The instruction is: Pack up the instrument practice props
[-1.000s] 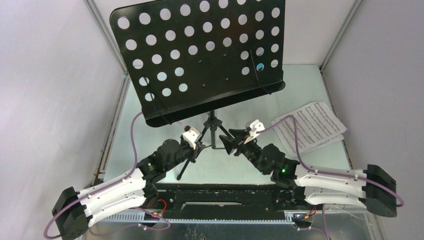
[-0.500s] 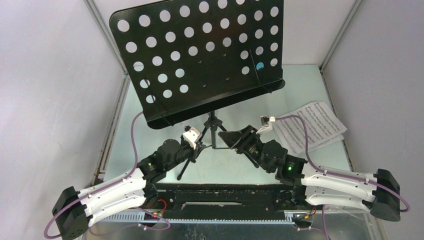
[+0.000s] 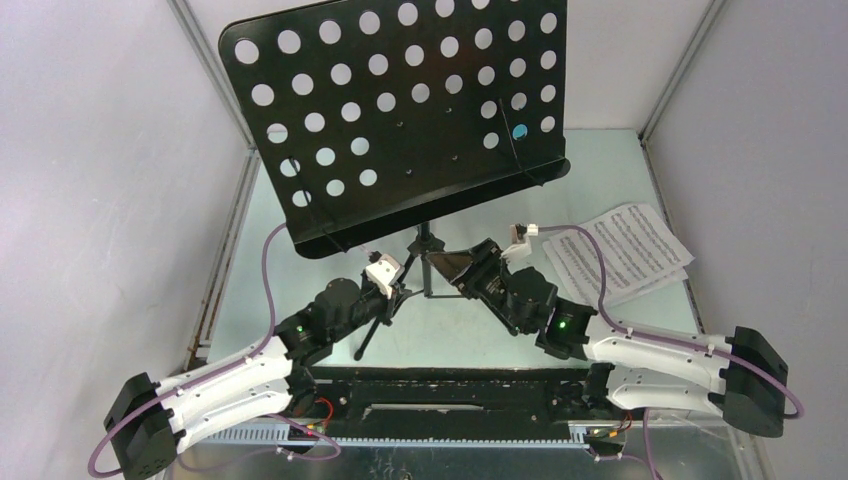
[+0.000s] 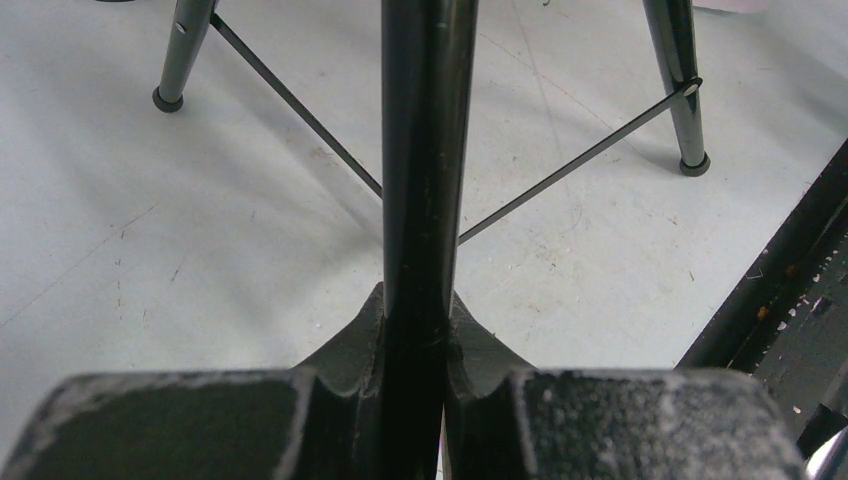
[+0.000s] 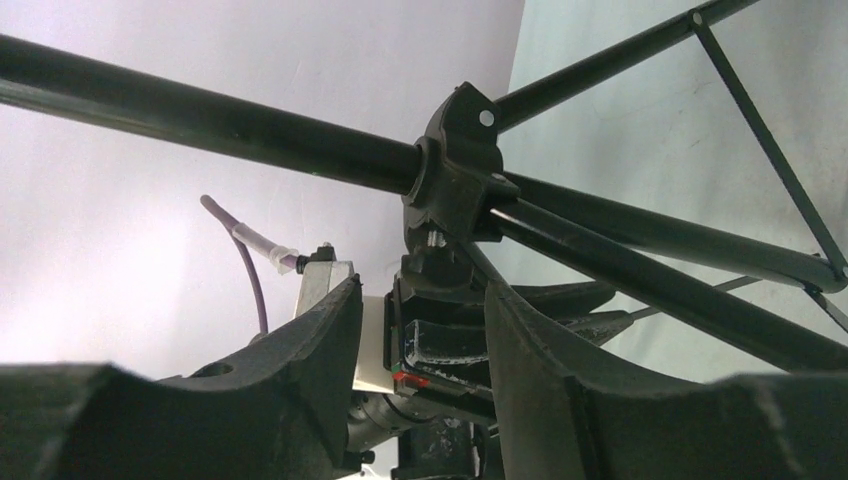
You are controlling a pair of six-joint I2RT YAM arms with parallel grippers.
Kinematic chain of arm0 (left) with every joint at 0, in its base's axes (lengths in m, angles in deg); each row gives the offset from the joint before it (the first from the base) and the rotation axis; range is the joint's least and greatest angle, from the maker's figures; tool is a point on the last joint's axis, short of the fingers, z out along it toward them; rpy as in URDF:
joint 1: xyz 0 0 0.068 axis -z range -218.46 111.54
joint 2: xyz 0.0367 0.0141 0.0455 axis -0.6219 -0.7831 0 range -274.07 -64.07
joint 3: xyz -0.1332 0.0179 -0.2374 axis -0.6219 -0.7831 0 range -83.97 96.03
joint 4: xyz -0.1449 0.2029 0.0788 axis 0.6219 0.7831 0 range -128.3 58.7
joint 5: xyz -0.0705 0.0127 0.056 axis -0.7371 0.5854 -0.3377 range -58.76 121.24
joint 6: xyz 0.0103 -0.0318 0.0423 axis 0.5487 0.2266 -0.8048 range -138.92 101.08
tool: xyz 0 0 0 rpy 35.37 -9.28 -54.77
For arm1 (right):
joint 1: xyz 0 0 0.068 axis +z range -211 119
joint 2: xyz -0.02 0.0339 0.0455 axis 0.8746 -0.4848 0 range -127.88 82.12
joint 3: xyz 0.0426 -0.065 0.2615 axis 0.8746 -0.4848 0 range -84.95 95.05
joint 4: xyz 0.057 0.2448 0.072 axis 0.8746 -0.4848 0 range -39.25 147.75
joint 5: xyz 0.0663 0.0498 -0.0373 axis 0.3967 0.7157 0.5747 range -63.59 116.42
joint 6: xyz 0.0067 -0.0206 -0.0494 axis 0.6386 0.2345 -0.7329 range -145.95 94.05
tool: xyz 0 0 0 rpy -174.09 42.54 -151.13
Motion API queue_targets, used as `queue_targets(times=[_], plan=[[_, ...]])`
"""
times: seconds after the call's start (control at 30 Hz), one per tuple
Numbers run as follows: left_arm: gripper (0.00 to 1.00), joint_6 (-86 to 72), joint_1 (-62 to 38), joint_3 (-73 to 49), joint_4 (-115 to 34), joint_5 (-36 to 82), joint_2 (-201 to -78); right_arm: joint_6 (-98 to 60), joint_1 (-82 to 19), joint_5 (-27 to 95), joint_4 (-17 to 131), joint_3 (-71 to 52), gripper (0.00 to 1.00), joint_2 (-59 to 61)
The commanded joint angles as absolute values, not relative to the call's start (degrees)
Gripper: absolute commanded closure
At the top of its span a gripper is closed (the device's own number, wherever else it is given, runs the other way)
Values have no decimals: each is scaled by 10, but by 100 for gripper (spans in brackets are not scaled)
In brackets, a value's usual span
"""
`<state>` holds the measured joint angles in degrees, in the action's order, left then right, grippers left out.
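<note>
The black music rack stands mid-table, its perforated desk (image 3: 400, 110) tilted over the tripod (image 3: 425, 258). My left gripper (image 3: 397, 292) is shut on the tripod's near-left leg (image 4: 420, 180), which runs up between its jaws (image 4: 418, 335). My right gripper (image 3: 446, 264) is open just right of the tripod's pole. In the right wrist view the jaws (image 5: 425, 335) stand apart below the tripod hub (image 5: 455, 175), touching nothing. White sheet-music pages (image 3: 620, 252) lie at the right. A light-blue spot (image 3: 518, 131) shows through a desk hole. The tan microphone and clip holders are hidden.
Two other tripod feet (image 4: 165, 98) (image 4: 693, 165) rest on the pale table, thin braces running in from the legs. The black base rail (image 3: 450, 385) runs along the near edge. Grey walls and metal frame posts (image 3: 220, 75) close in the sides.
My right arm has turned its wrist, keeping the open gripper beside the tripod's pole. The left gripper keeps its hold and has not moved.
</note>
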<state>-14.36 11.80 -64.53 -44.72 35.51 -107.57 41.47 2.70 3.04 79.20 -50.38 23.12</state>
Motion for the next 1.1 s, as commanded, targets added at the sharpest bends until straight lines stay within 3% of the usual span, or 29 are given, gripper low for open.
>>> queue_targets(times=[0.0, 0.37, 0.6, 1.07], plan=[[100, -101, 120, -647, -557, 352, -1066, 427, 18, 29, 817, -478, 46, 219], [100, -102, 121, -652, -561, 352, -1065, 398, 10, 47, 805, -449, 70, 182], [100, -103, 120, -651, -561, 350, -1068, 271, 34, 19, 714, -384, 85, 166], [100, -106, 120, -650, -555, 352, -1063, -192, 140, -141, 606, -263, 88, 91]])
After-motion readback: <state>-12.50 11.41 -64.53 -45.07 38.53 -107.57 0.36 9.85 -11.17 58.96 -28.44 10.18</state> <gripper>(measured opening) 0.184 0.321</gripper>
